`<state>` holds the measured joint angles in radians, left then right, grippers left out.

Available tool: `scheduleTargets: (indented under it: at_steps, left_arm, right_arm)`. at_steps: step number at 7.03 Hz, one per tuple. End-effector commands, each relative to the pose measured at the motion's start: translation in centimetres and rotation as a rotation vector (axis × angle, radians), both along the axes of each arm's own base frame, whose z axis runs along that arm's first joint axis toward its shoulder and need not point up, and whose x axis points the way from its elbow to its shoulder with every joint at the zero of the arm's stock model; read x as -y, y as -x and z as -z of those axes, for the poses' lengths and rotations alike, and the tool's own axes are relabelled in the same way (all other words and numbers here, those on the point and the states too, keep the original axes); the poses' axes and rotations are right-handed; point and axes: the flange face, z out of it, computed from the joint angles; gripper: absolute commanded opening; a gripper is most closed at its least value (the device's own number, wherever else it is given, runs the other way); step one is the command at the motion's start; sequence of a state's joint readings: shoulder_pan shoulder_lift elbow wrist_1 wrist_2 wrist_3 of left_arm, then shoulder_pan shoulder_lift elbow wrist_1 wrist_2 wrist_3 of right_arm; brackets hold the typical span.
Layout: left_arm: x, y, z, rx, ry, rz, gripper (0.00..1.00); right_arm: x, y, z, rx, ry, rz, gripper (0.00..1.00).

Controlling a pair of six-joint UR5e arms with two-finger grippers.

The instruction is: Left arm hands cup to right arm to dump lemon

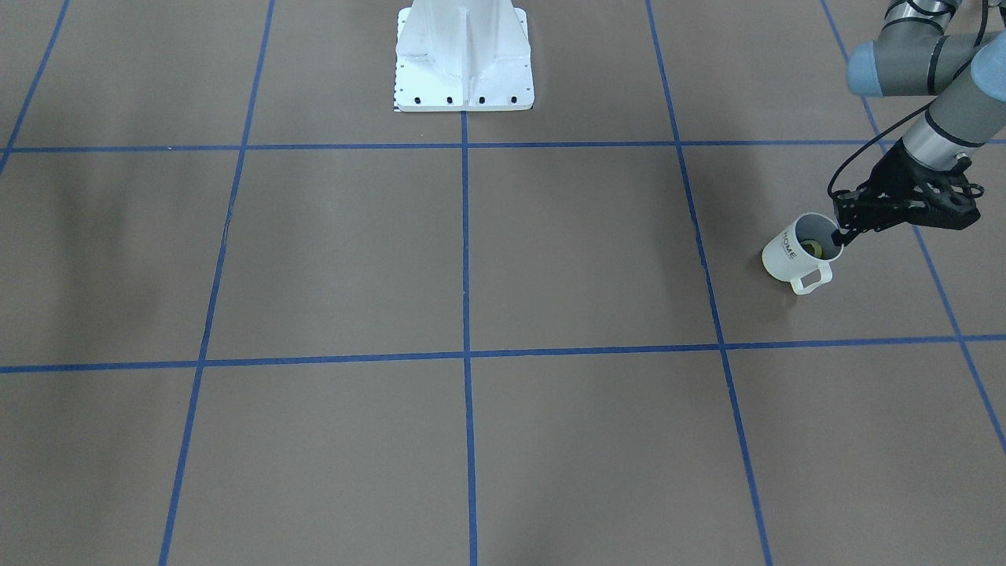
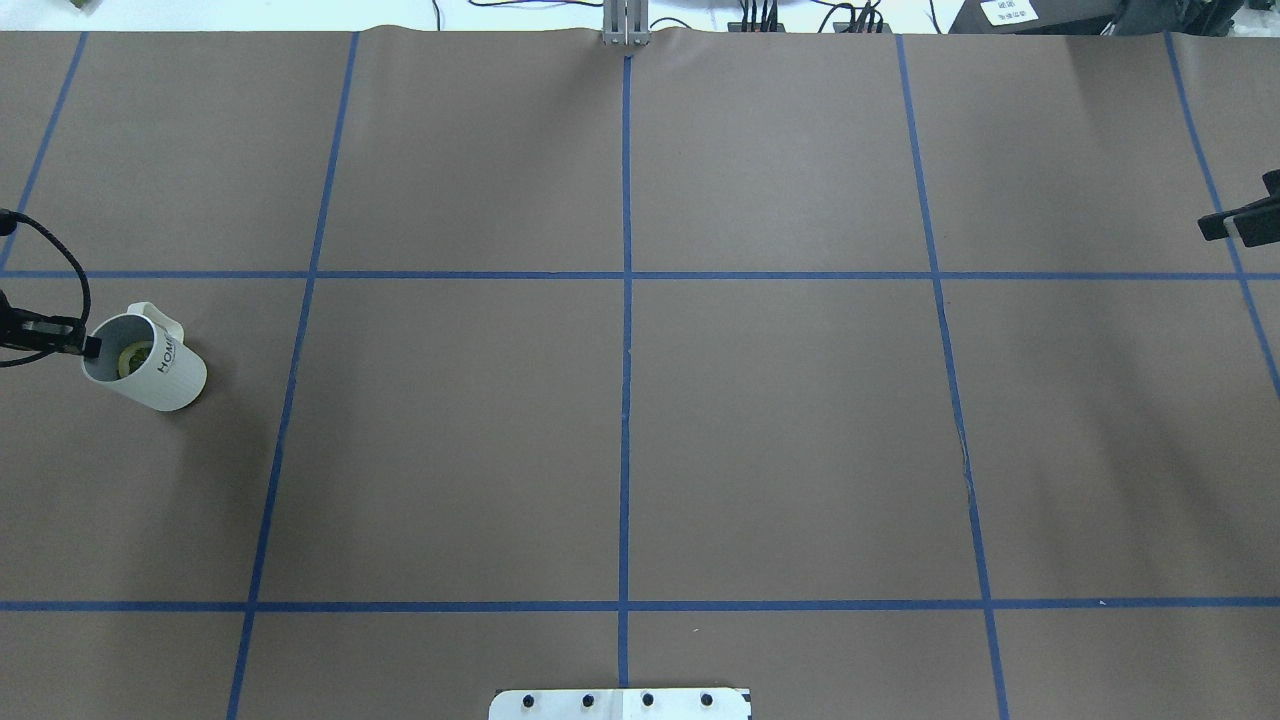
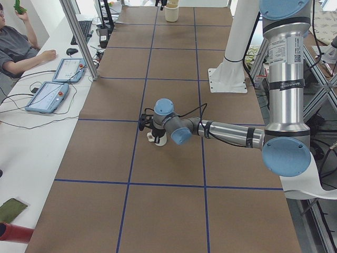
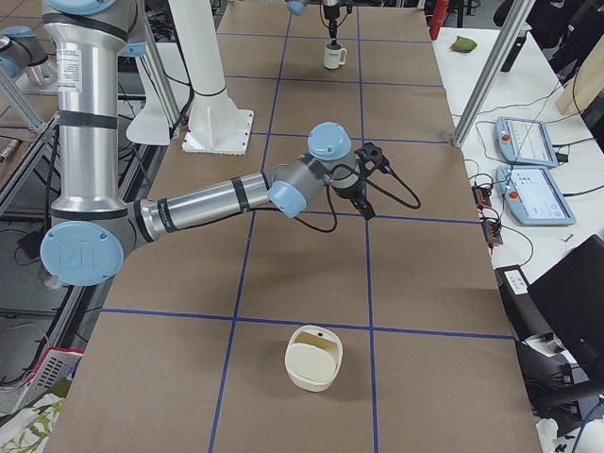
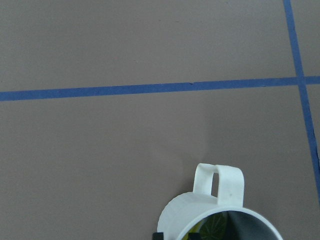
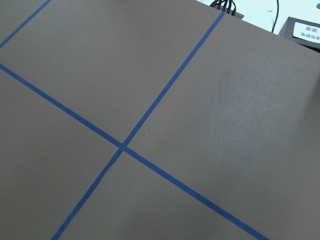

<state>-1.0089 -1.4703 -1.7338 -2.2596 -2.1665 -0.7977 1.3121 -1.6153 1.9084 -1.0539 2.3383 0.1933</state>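
We've got the smooth white cup (image 1: pixel 786 259) standing upright on the matte brown table (image 1: pixel 550 251), far on the robot's left. Its mouth is up, its loop handle points away from the base, and the lemon (image 1: pixel 810 250) is inside. The left gripper (image 1: pixel 842 236) seems clamped on the rim; the right gripper (image 2: pixel 1240 222) is open and empty.

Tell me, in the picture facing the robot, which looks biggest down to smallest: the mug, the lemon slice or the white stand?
1. White stand
2. Mug
3. Lemon slice, which sits inside the mug
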Motion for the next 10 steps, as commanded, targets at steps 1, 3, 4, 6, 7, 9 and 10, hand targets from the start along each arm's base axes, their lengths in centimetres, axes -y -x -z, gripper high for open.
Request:
scheduleTargets:
  at_steps: [1,3,4,6,7,9,10]
  left_arm:
    - [-0.3,0.1,0.6,-0.006,-0.012,-0.005,0.0]
    - [-1.0,0.7,6.4,-0.056,0.007,-0.038,0.0]
    - [-0.8,1.4,10.6,-0.041,0.04,-0.025,0.0]
    - [3.5,-1.0,19.6,-0.058,0.063,0.014,0.0]
    - [5.5,-2.3,23.9,-0.09,0.086,0.052,0.0]
    - [8.1,-4.5,30.9,-0.137,0.134,0.101,0.0]
    - [9.2,-5.5,33.1,-0.157,0.147,0.116,0.0]
  right_arm:
    - [0.0,0.0,0.0,0.001,0.0,0.001,0.99]
    - [0.6,0.3,1.1,0.007,-0.023,0.003,0.99]
    - [1.9,1.0,3.5,0.019,-0.091,0.016,0.99]
    - [3.3,4.4,4.3,0.048,-0.186,0.056,0.99]
    - [4.1,5.6,5.4,0.02,-0.269,0.008,0.99]
    - [5.8,11.1,9.2,-0.042,-0.39,-0.147,0.99]
    - [5.2,16.5,12.0,-0.023,-0.471,-0.141,0.99]
